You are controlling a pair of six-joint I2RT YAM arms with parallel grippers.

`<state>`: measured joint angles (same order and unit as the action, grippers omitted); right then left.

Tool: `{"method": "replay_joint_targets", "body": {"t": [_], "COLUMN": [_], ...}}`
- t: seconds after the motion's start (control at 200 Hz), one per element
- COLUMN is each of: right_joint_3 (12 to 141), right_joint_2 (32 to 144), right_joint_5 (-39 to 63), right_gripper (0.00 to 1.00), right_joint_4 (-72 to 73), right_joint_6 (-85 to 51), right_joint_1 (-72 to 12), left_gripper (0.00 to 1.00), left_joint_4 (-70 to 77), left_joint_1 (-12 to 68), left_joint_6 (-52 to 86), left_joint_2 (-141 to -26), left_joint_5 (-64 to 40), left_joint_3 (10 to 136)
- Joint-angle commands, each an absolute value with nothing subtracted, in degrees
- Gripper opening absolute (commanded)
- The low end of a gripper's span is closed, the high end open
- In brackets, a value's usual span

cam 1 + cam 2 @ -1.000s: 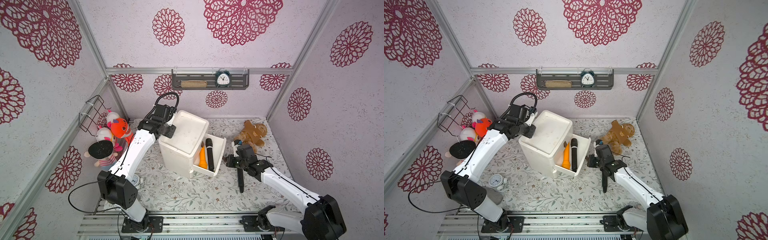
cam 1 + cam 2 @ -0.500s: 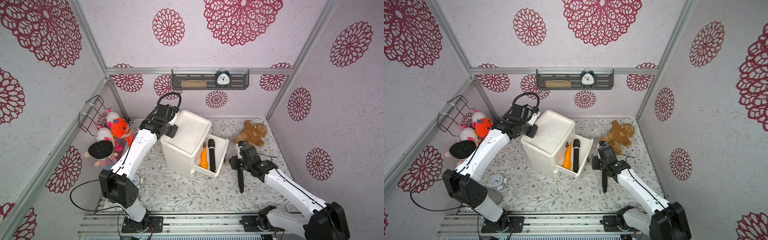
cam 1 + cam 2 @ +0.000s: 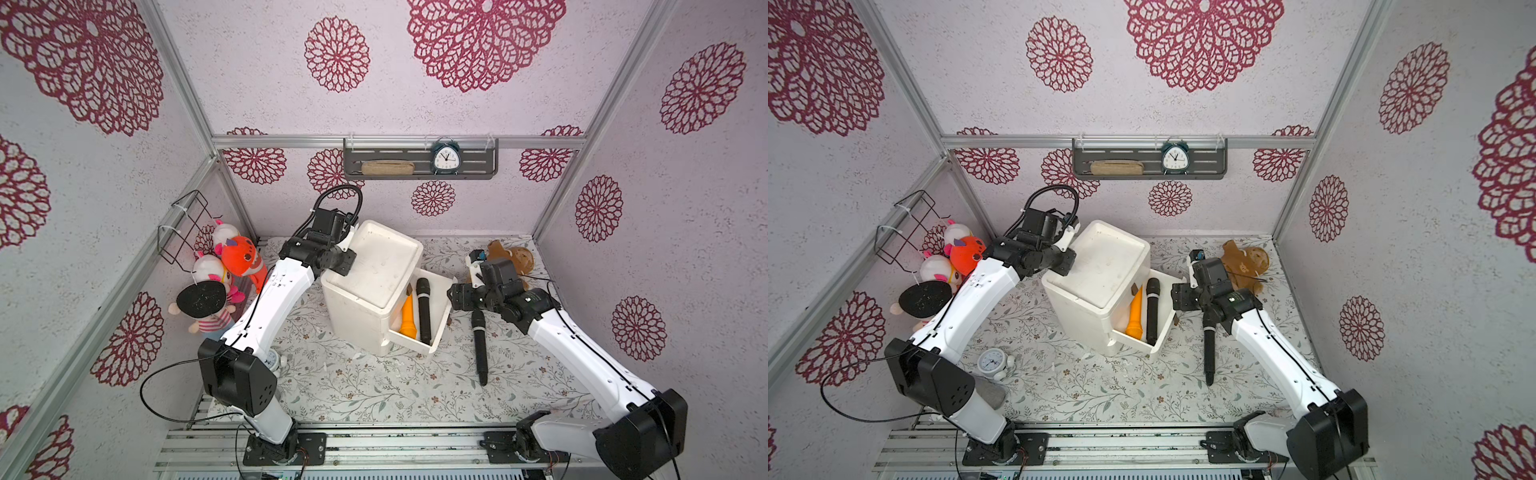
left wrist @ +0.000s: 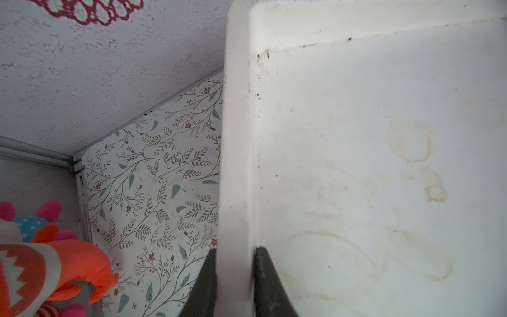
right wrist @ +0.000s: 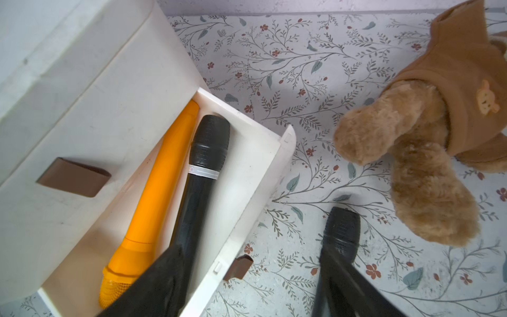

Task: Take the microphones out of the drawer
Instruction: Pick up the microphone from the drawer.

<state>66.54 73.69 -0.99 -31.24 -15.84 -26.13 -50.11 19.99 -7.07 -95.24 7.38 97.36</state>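
Note:
The white drawer [image 3: 443, 316] stands pulled out of the white cabinet [image 3: 374, 270]. In it lie a black microphone [image 3: 424, 311] [image 5: 205, 164] and an orange microphone [image 3: 408, 320] [image 5: 159, 178], side by side. My right gripper [image 3: 459, 297] [image 5: 251, 248] hangs open over the drawer's front wall and holds nothing. A second black microphone [image 3: 480, 349] [image 5: 341, 233] lies on the table outside the drawer. My left gripper [image 3: 347, 264] [image 4: 235, 251] is shut on the cabinet's top rim [image 4: 236, 137].
A brown plush bear [image 3: 509, 257] [image 5: 425, 137] lies behind the right arm. Plush toys [image 3: 232, 266] crowd the left wall under a wire basket [image 3: 183, 226]. A small white clock [image 3: 992, 361] stands by the left arm's base. The wall shelf [image 3: 419, 164] carries an alarm clock.
My right gripper has gone from shut to open beside the drawer front. Cabinet and drawer have shifted slightly to the right. The left gripper keeps its hold on the rim.

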Motion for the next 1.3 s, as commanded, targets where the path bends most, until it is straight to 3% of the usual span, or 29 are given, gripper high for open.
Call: {"method": "replay_joint_targets", "body": {"t": [0.0,0.1,0.911,1.081,1.296], "right_joint_3": [70.8,72.9,84.0,83.6,84.1], "right_joint_2": [76.2,78.1,94.0,96.2,98.8], "right_joint_5": [1.3,2.2,1.7,0.3,-0.4], "right_gripper": [0.91,0.97,0.98,0.9,0.7], "right_joint_4": [-33.7,-33.8,-34.8,-34.3,-33.9], "right_joint_6": [-14.2,-14.6,-15.9,-16.3,-16.4], "right_joint_1": [-26.3,-26.5,-31.9,-31.9,-32.2], "left_gripper": [0.01,0.01,0.01,0.01,0.01], "left_joint_4": [-53.8,-53.7,-53.2,-53.2,-53.0], "left_joint_1": [19.6,19.5,19.5,19.5,19.6], "left_joint_6": [-9.8,-9.6,-9.1,-9.1,-9.0], "left_joint_2": [-98.3,-98.3,-97.4,-97.2,-96.7], "left_joint_5": [12.4,12.3,12.5,12.5,12.1], "left_joint_3": [95.4,95.3,94.6,94.7,94.5]}}
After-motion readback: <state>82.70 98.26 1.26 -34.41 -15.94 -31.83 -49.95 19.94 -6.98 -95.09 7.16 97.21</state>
